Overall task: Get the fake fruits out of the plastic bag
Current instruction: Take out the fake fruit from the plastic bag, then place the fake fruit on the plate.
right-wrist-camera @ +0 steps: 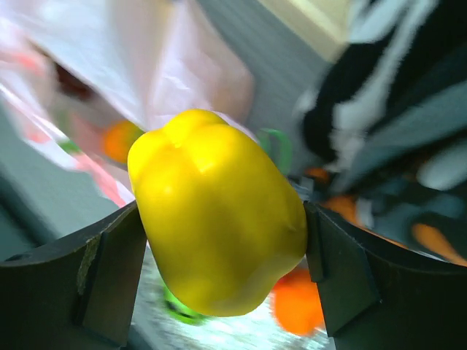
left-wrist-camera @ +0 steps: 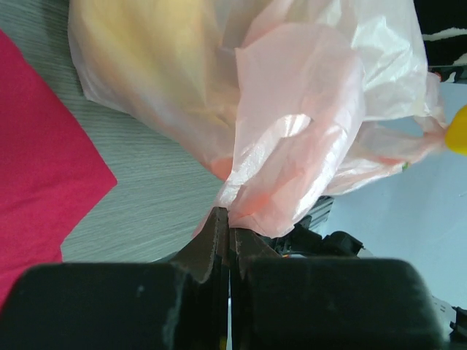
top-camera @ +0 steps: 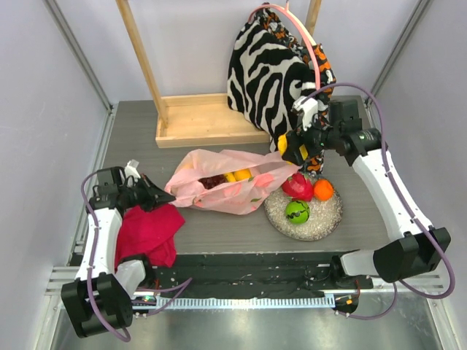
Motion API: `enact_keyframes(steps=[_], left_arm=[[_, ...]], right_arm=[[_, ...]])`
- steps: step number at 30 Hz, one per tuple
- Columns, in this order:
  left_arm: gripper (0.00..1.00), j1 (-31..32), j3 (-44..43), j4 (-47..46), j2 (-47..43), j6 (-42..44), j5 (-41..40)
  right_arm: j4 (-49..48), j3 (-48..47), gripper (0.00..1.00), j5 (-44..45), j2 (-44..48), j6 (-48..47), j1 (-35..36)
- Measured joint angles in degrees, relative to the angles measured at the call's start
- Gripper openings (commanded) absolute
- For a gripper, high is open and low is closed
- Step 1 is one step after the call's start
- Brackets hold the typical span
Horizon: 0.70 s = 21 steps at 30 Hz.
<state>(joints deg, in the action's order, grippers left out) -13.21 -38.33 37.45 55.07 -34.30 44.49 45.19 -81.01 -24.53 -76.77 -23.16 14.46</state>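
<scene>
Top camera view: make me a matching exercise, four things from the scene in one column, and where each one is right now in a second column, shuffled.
Column one
1. yellow pepper
2. green watermelon
3. plastic bag
4. red cloth

Column two
a. pinched in the left gripper
b. lying on the silvery plate
c. lying on the table at its near left edge
d. clamped in the right gripper

Pairs: 1-d, 2-b, 3-a, 4-c
</scene>
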Motion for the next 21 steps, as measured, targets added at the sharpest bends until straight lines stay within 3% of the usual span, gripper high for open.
enact_keyframes(steps=[4,8,12,19,21], left_arm=[[0.00,-0.1,-0.2,-0.4,1.5,0.0,0.0],[0.00,-0.1,-2.7,-0.3,4.1,0.0,0.0],[0.00,-0.2,-4.9,-0.8,4.4,0.0,0.0],[0.00,-1.0,-5.0,-0.9,4.5,0.0,-0.5],[0.00,-1.1,-5.0,-0.9,4.6,0.0,-0.5]], right_arm=[[-6.1,2.4,0.51,-13.1,-0.5,13.9,0.0],[-11.7,-0.9,0.54,-19.8,-5.1,23.5,1.7],[-9.4,-10.4,0.55,-19.8,-7.4,21.2,1.0],[-7.4,-23.5,0.54,-17.6,-3.2,17.1,-2.8],[-4.2,-24.7,0.52,-15.7,-1.3,11.1,-3.7]])
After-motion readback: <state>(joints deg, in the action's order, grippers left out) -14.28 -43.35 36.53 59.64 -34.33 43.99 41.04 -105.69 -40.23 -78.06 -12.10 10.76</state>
